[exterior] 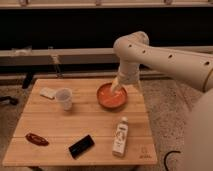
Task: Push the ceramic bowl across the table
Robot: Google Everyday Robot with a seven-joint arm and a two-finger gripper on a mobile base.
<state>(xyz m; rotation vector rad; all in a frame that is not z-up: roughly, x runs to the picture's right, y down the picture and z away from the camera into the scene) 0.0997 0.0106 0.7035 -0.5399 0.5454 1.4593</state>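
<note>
Table [60, 125]: light wood plank top, level, with six items on it.

Near-left corner: a small dark red flat object [36, 139] lies close to the left edge. Its nature cannot be made out.

Far-left corner: a pale flat block [48, 93] lies on the surface, just inside the left edge.

Just right of the block, apart from it: a translucent cup [64, 98], upright with the mouth up, in the far half of the table.

Near edge, left of centre: a flat black object [81, 146] lies at a slant, well apart from the cup and the red item.

Far half, right of centre: the bowl [111, 97], orange-red and glossy, sits flat on the surface with its opening up. It stands closer to the far edge than to the near one. Its right rim is near the right edge but clear of it. It is well apart from the cup on its left.

Gripper [116, 86]: it comes down from above at the far right side of the bowl, its pale tip over the bowl at a height that cannot be told. Contact cannot be confirmed. Whether the gripper is spread or pressed together cannot be told.

Near-right corner: a white bottle [120, 136] with a dark label lies on its side, cap toward the bowl, apart from it.

Arm [165, 55]: cream, thick, with small dark holes. It reaches in from the right past the far-right corner and bends down over the bowl.
</note>
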